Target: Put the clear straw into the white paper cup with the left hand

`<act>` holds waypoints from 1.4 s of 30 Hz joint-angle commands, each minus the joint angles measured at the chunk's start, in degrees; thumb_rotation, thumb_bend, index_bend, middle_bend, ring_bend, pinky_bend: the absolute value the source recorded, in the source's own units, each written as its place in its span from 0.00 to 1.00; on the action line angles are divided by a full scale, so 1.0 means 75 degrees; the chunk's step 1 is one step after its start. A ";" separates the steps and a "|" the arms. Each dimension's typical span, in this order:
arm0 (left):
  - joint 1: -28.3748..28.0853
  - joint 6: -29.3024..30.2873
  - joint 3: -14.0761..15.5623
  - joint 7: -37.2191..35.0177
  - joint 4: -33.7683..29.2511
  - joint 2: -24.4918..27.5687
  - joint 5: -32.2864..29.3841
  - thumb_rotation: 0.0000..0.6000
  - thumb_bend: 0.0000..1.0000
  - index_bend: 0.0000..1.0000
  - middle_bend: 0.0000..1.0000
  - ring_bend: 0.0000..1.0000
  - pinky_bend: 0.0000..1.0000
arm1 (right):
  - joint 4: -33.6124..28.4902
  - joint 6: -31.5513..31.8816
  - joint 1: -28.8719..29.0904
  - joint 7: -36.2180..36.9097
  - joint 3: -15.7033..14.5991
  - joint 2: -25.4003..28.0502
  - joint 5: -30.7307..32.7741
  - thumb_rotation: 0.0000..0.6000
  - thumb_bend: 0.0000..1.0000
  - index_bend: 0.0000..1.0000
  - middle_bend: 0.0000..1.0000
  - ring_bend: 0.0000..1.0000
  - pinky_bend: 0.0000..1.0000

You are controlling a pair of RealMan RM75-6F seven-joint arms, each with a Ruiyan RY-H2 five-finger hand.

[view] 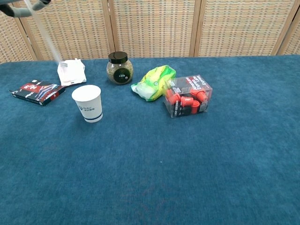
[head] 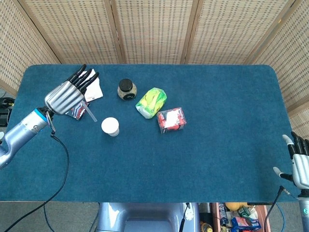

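Holding the clear straw (head: 90, 112) pinched beneath spread fingers, the left robot hand (head: 65, 94) hung raised above the worktop (head: 217, 145). White paper cup (head: 110, 126): just beyond the straw's lower tip. Step: carrying. Next, likely: centre tip over the cup mouth, lower.

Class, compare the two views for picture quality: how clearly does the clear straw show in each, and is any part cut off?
Head view: even, soft lighting; the clear straw is thin and faint below the left hand. Chest view: the straw reads pale and see-through against the woven screen; the hand is cropped at the top edge.
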 commanded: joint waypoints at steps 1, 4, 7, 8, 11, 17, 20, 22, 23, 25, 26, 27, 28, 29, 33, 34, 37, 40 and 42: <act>-0.0227 -0.0299 -0.0125 0.0306 -0.0177 -0.0111 -0.0050 1.00 0.45 0.62 0.00 0.00 0.00 | 0.0016 -0.0012 0.0000 0.0029 0.0010 0.0003 0.0022 1.00 0.00 0.00 0.00 0.00 0.00; -0.0380 -0.0554 -0.0127 0.0565 -0.0185 -0.0238 -0.0015 1.00 0.45 0.62 0.00 0.00 0.00 | 0.0043 -0.0044 0.0004 0.0068 0.0025 0.0008 0.0067 1.00 0.00 0.00 0.00 0.00 0.00; -0.0477 -0.0831 -0.0137 0.0829 -0.0207 -0.0340 -0.0066 1.00 0.45 0.62 0.00 0.00 0.00 | 0.0092 -0.0101 0.0013 0.0107 0.0026 0.0006 0.0106 1.00 0.00 0.00 0.00 0.00 0.00; -0.0508 -0.0918 -0.0142 0.0897 -0.0216 -0.0383 -0.0088 1.00 0.45 0.62 0.00 0.00 0.00 | 0.0105 -0.0121 0.0018 0.0120 0.0026 0.0004 0.0114 1.00 0.00 0.00 0.00 0.00 0.00; -0.0558 -0.1028 -0.0174 0.0964 -0.0218 -0.0485 -0.0143 1.00 0.45 0.62 0.00 0.00 0.00 | 0.0122 -0.0145 0.0022 0.0144 0.0028 0.0002 0.0133 1.00 0.00 0.00 0.00 0.00 0.00; -0.0643 -0.1273 -0.0089 0.1126 -0.0110 -0.0758 -0.0119 1.00 0.45 0.62 0.00 0.00 0.00 | 0.0161 -0.0197 0.0036 0.0171 0.0028 -0.0004 0.0162 1.00 0.00 0.00 0.00 0.00 0.00; -0.0645 -0.1307 -0.0066 0.1141 -0.0042 -0.0851 -0.0123 1.00 0.45 0.62 0.00 0.00 0.00 | 0.0175 -0.0215 0.0040 0.0186 0.0028 -0.0006 0.0170 1.00 0.00 0.00 0.00 0.00 0.00; -0.0660 -0.1341 -0.0057 0.1164 0.0020 -0.0923 -0.0126 1.00 0.45 0.62 0.00 0.00 0.00 | 0.0177 -0.0217 0.0041 0.0199 0.0029 -0.0003 0.0169 1.00 0.00 0.00 0.00 0.00 0.00; -0.0669 -0.1357 -0.0048 0.1170 0.0051 -0.0965 -0.0123 1.00 0.45 0.62 0.00 0.00 0.00 | 0.0177 -0.0216 0.0040 0.0204 0.0030 -0.0001 0.0168 1.00 0.00 0.00 0.00 0.00 0.00; -0.0704 -0.1457 0.0000 0.1191 0.0138 -0.1145 -0.0109 1.00 0.45 0.62 0.00 0.00 0.00 | 0.0176 -0.0220 0.0037 0.0220 0.0029 0.0007 0.0172 1.00 0.00 0.00 0.00 0.00 0.00; -0.0719 -0.1500 0.0025 0.1225 0.0195 -0.1217 -0.0096 1.00 0.45 0.62 0.00 0.00 0.00 | 0.0176 -0.0223 0.0036 0.0227 0.0028 0.0010 0.0174 1.00 0.00 0.00 0.00 0.00 0.00; -0.0726 -0.1516 0.0037 0.1246 0.0242 -0.1270 -0.0091 1.00 0.45 0.62 0.00 0.00 0.00 | 0.0176 -0.0225 0.0036 0.0231 0.0028 0.0012 0.0173 1.00 0.00 0.00 0.00 0.00 0.00; -0.0737 -0.1545 0.0067 0.1255 0.0276 -0.1332 -0.0071 1.00 0.45 0.62 0.00 0.00 0.00 | 0.0174 -0.0228 0.0036 0.0239 0.0028 0.0013 0.0175 1.00 0.00 0.00 0.00 0.00 0.00; -0.0747 -0.1568 0.0081 0.1255 0.0318 -0.1396 -0.0067 1.00 0.45 0.62 0.00 0.00 0.00 | 0.0173 -0.0231 0.0037 0.0245 0.0027 0.0015 0.0175 1.00 0.00 0.00 0.00 0.00 0.00; -0.0759 -0.1612 0.0080 0.1428 0.0511 -0.1637 -0.0105 1.00 0.45 0.62 0.00 0.00 0.00 | 0.0186 -0.0263 0.0043 0.0259 0.0023 0.0018 0.0188 1.00 0.00 0.00 0.00 0.00 0.00; -0.0764 -0.1620 0.0070 0.1469 0.0537 -0.1673 -0.0121 1.00 0.45 0.62 0.00 0.00 0.00 | 0.0188 -0.0266 0.0044 0.0260 0.0024 0.0018 0.0192 1.00 0.00 0.00 0.00 0.00 0.00; -0.0776 -0.1618 0.0060 0.1551 0.0603 -0.1748 -0.0140 1.00 0.45 0.62 0.00 0.00 0.00 | 0.0194 -0.0273 0.0046 0.0275 0.0028 0.0020 0.0198 1.00 0.00 0.00 0.00 0.00 0.00; -0.0789 -0.1645 0.0062 0.1585 0.0629 -0.1797 -0.0167 1.00 0.45 0.62 0.00 0.00 0.00 | 0.0198 -0.0290 0.0050 0.0287 0.0027 0.0023 0.0206 1.00 0.00 0.00 0.00 0.00 0.00; -0.0775 -0.1606 0.0037 0.1585 0.0633 -0.1839 -0.0207 1.00 0.45 0.62 0.00 0.00 0.00 | 0.0204 -0.0310 0.0053 0.0308 0.0027 0.0024 0.0217 1.00 0.00 0.00 0.00 0.00 0.00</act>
